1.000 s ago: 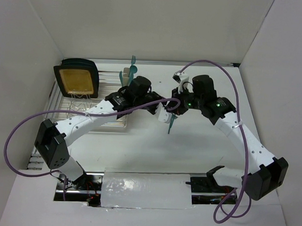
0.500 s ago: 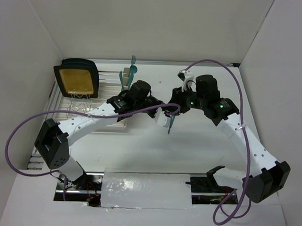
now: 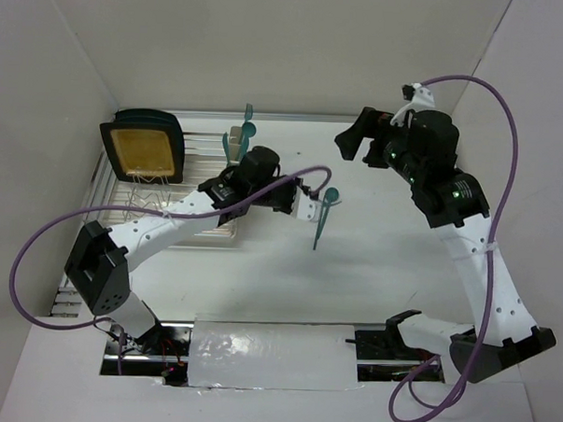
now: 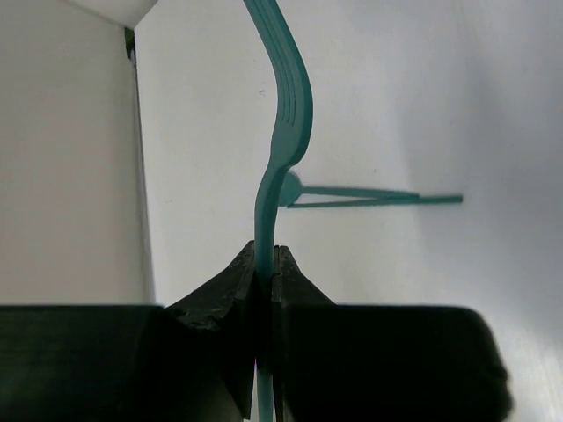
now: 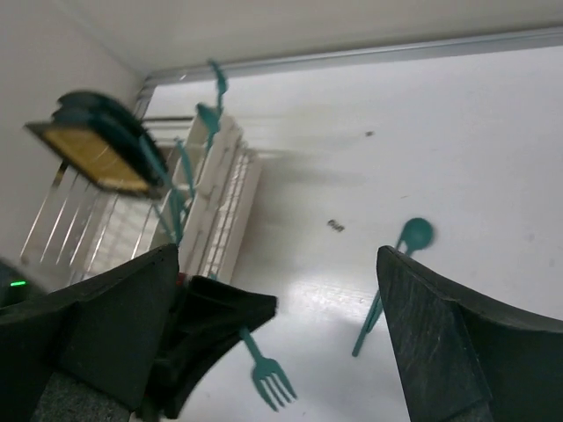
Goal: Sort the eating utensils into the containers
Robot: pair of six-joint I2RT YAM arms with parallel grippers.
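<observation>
My left gripper (image 3: 307, 206) hangs over the middle of the table, shut on the thin handle of a teal fork (image 4: 286, 105). In the left wrist view the jaws pinch the handle and the tines point away. The right wrist view shows the same fork (image 5: 268, 374) sticking out of the left gripper (image 5: 251, 316). A teal spoon (image 3: 322, 222) lies flat on the table just right of it, untouched. My right gripper (image 3: 355, 142) is open and empty, raised just right of the middle, toward the back. The containers (image 3: 236, 142), cream cups at the dish rack's end, hold upright teal utensils (image 3: 248, 125).
A clear wire-ribbed dish rack (image 3: 137, 200) fills the left side, with dark-rimmed yellow plates (image 3: 142, 149) standing in it. White walls close in the table at the back and both sides. A purple cable (image 3: 264, 193) drapes across the left arm.
The two grippers were together at mid-table. The left one closed on the fork; the right one opened, let go and swung up and away a little to the back right.
</observation>
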